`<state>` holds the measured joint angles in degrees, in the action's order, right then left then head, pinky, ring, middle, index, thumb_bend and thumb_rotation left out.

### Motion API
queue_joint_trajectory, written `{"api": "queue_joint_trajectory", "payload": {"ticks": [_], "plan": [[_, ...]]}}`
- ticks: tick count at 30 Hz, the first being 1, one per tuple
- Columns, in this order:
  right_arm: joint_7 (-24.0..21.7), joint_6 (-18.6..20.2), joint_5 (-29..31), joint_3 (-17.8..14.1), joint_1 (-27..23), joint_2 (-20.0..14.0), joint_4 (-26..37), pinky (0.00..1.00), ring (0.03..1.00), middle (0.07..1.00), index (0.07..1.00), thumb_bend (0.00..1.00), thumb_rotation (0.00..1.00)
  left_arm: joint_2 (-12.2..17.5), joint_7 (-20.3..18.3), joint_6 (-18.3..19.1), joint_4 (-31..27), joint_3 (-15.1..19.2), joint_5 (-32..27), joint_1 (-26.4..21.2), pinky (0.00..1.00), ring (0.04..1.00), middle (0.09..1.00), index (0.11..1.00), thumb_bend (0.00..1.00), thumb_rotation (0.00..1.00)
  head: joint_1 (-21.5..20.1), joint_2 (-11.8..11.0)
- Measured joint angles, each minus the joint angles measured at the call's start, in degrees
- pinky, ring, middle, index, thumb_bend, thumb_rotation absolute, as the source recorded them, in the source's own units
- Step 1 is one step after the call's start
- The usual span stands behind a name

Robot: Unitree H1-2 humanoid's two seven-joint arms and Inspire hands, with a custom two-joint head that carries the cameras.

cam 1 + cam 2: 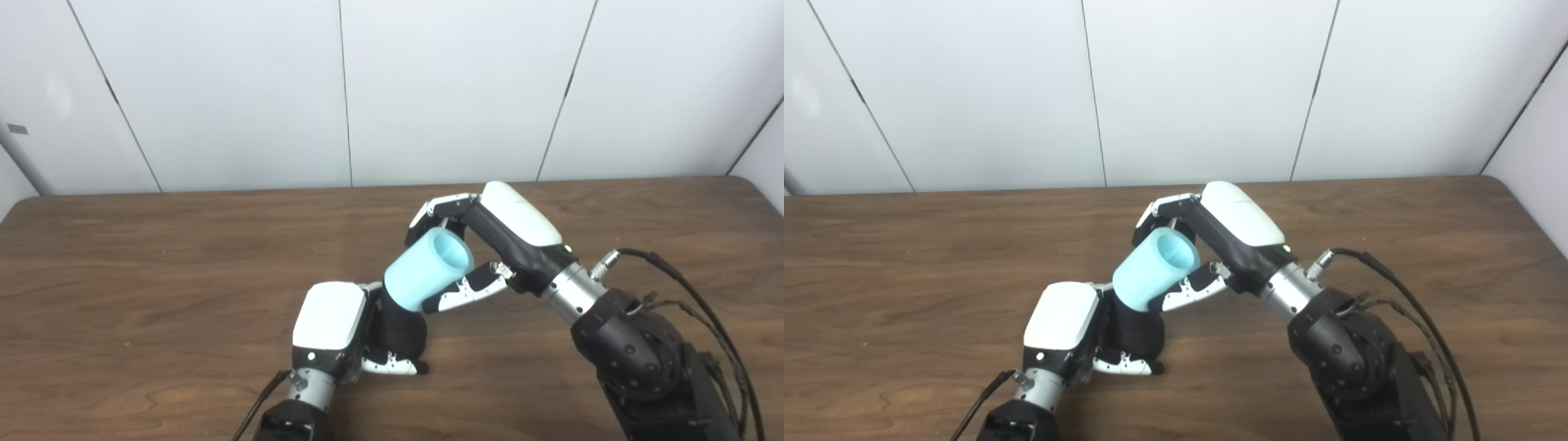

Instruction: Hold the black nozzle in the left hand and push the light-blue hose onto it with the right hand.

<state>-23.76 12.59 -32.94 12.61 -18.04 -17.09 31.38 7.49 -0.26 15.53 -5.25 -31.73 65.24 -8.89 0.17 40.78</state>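
Now | left hand (334, 327) grips black nozzle (401, 327) | right hand (490, 245) grips light-blue hose (425, 272) atop it

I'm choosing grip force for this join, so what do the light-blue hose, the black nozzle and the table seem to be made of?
Light-blue hose: looks like soft rubber or foam, with a matte, even surface and a thick wall at its open end. Black nozzle: matte black, possibly plastic or rubber; mostly hidden by the left robot hand, so uncertain. Table: wood or wood-look laminate, with visible grain and a low sheen.
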Motion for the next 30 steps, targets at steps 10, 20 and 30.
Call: {"api": "queue_joint_trajectory", "payload": {"ticks": [10, 20, 30], "plan": [[1.0, -2.0, 0.0, 0.0, 0.1, 0.0, -1.2, 0.34, 0.386, 0.503, 0.526, 0.50, 0.00, -0.2, 0.0, 1.1, -0.1, -0.6, 0.6, -0.1, 0.55, 0.551, 0.480, 0.486, 0.53, 0.00, 0.1, 0.4], [1.2, -2.2, 0.0, 0.0, 0.1, -0.1, -2.1, 0.33, 0.391, 0.510, 0.521, 0.50, 0.00, -0.6, -0.1, 2.0, -0.4, -2.4, 2.1, 0.1, 0.57, 0.567, 0.515, 0.476, 0.52, 0.00, 0.4, 0.7], [1.2, -2.3, -0.3, -0.1, -0.2, -0.2, -2.1, 0.33, 0.390, 0.510, 0.521, 0.50, 0.00, -1.2, -0.5, 2.3, -0.4, -4.7, 2.9, -0.1, 0.58, 0.567, 0.517, 0.477, 0.52, 0.00, 0.3, 1.1]]}}
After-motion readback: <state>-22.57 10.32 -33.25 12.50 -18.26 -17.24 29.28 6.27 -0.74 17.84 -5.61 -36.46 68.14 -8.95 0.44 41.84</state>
